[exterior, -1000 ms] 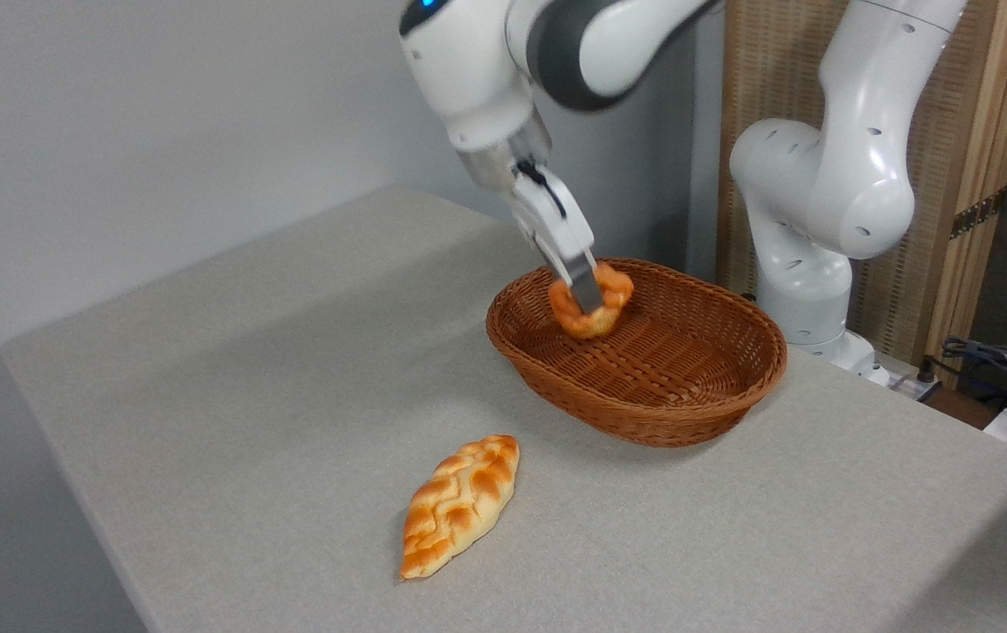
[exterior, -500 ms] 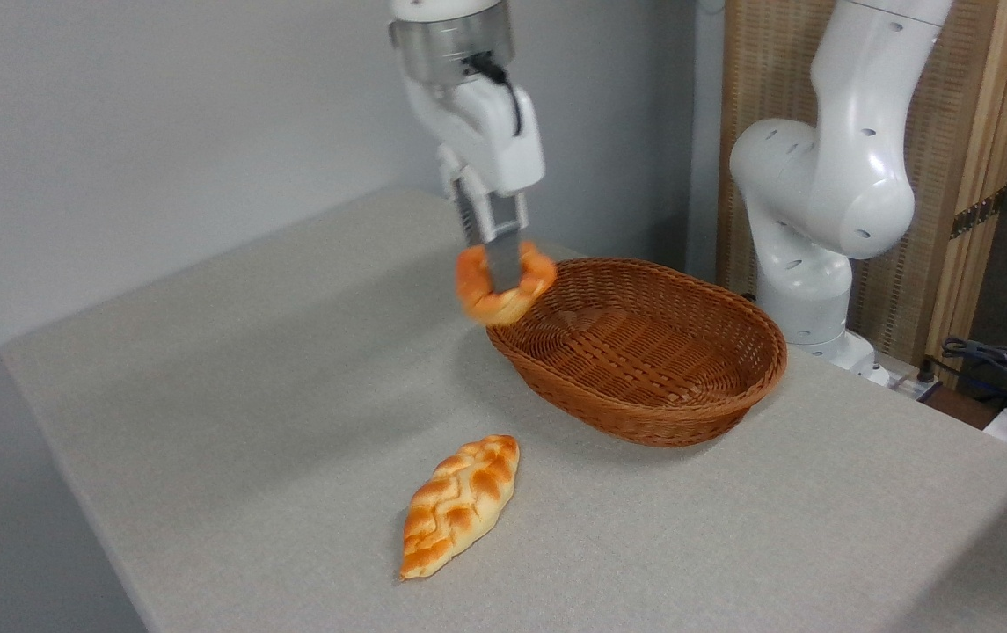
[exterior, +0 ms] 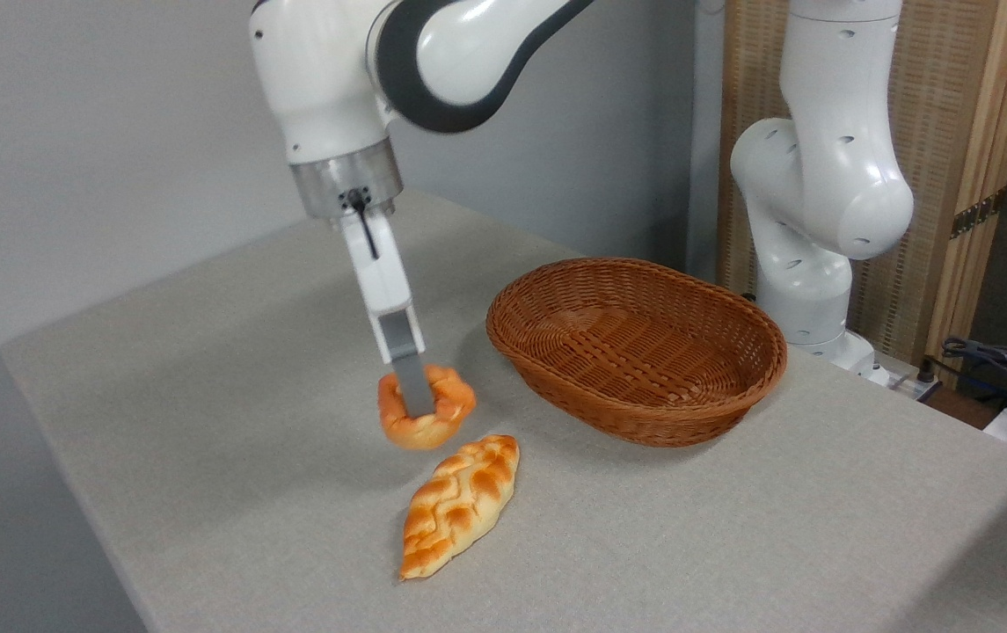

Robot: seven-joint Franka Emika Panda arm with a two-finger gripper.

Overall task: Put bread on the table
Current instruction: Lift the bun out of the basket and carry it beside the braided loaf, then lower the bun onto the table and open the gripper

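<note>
You have one worktop (exterior: 204,352), one claw, two bread pieces and one basket in front of you. Taking the wicker basket (exterior: 637,347) as your landmark and reading from the left: the claw (exterior: 415,406) hangs well to the left of the basket, pointing down from the white arm (exterior: 336,79). Only one grey finger (exterior: 411,382) faces you, so you cannot read the gap directly, but the claw is closed narrowly onto the bread (exterior: 426,407), pinching it across its swirled top. The bread is the small round orange-brown bun; it sits between the fingertips at the claw's lower end, left of the basket and outside its rim. Whether it touches the cloth you cannot tell. Just below it, in front of the basket's left end, the longer braided loaf (exterior: 461,504) lies flat on the worktop, near the bun but apart from it. The basket itself holds nothing.
</note>
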